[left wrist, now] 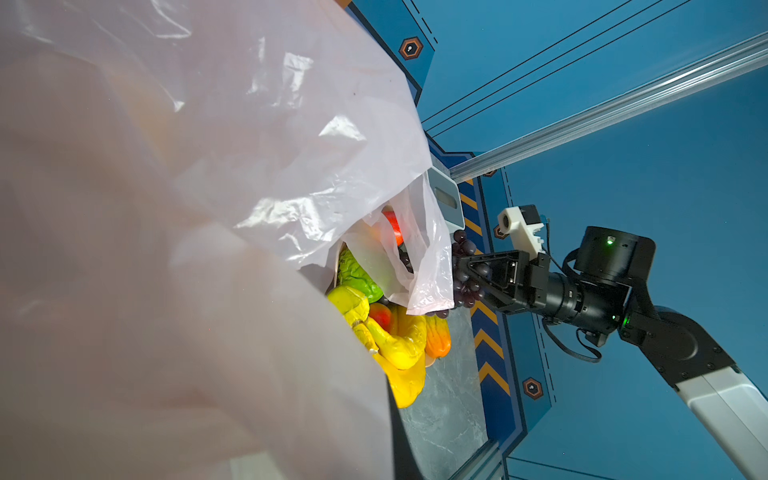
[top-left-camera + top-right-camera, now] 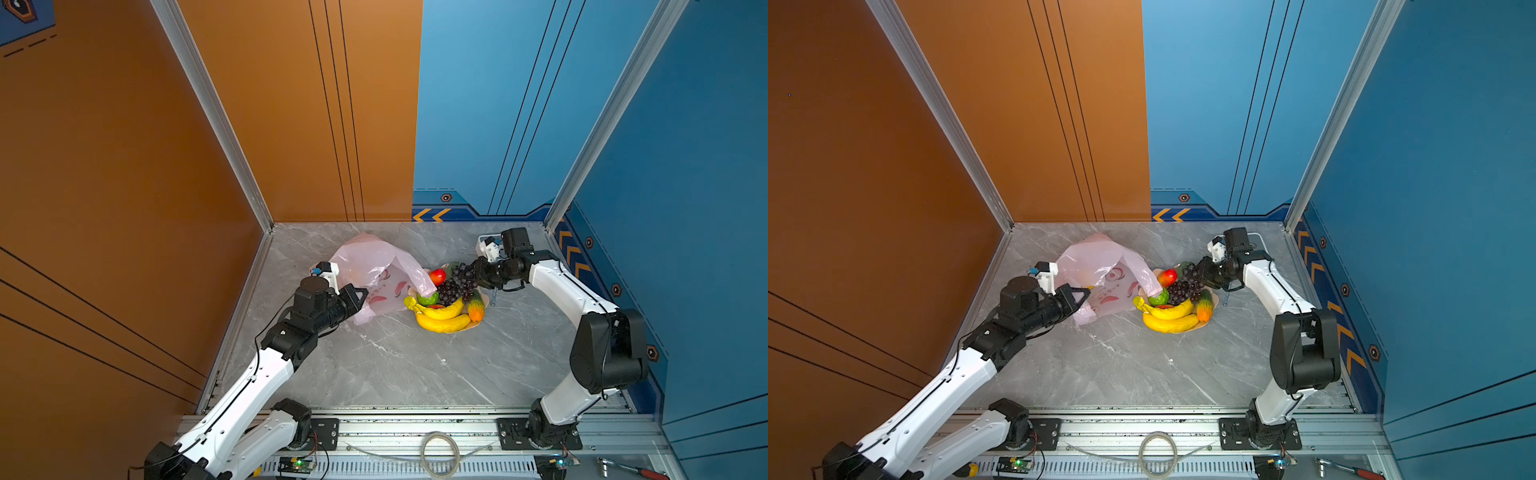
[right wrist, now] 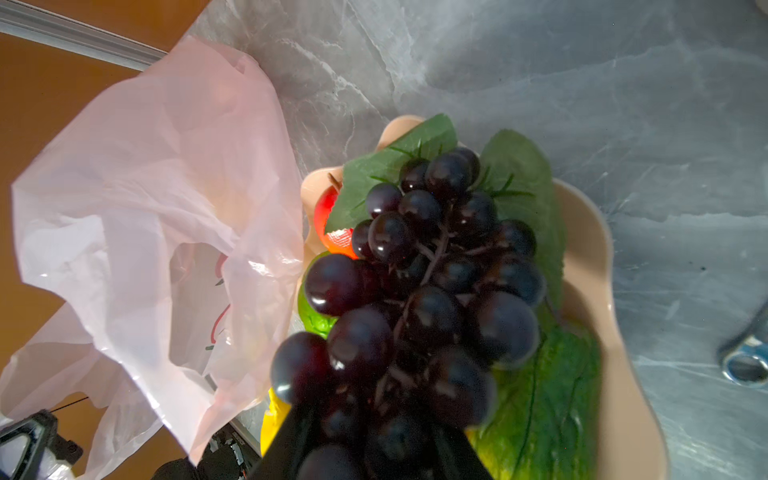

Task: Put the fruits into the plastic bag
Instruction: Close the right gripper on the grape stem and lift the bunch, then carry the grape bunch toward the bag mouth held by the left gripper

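Left gripper: clamped on the edge of the plastic bag. I hold the film raised so the mouth gapes toward the bowl; one loose flap drapes onto the bowl's near side.

Right gripper: closed around the grapes, pinching the bunch at one end. The bunch sits over the bowl, just beside the bag mouth.

Banana bunch, lime and mango lie in the bowl, not yet bagged.

Likely next: carry the grapes into the opening. The thin film could fold shut.
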You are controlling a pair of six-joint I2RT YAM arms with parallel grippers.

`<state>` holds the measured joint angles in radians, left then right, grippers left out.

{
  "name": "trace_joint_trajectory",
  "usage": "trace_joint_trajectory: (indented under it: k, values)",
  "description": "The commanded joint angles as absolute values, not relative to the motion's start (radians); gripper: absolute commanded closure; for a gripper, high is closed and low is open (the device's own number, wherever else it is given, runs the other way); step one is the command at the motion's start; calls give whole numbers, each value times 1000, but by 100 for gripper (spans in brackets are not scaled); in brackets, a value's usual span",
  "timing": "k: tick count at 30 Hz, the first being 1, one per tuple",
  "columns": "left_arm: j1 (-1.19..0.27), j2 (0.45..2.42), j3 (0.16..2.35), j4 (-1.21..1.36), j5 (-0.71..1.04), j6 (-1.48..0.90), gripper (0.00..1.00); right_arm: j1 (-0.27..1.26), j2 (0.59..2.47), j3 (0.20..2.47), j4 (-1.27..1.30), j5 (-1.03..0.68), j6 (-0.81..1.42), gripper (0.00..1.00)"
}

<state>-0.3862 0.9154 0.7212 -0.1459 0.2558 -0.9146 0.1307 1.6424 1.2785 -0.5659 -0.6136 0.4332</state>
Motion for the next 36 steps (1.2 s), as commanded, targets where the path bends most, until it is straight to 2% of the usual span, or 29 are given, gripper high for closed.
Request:
trace_joint_trajectory:
  k: [1, 18, 28, 36]
  values:
    - [-380, 904, 718, -138, 269, -920, 100, 124, 1587, 1285, -522, -646, 458, 66]
    - [-380, 924, 733, -124, 288, -923, 100, 154, 1437, 1401, -527, -710, 541, 66]
    - [-380, 934, 733, -101, 301, -942, 100, 257, 1347, 1495, -557, -749, 556, 66]
    - [-379, 937, 736, -89, 300, -951, 100, 403, 1344, 1511, -534, -799, 588, 66]
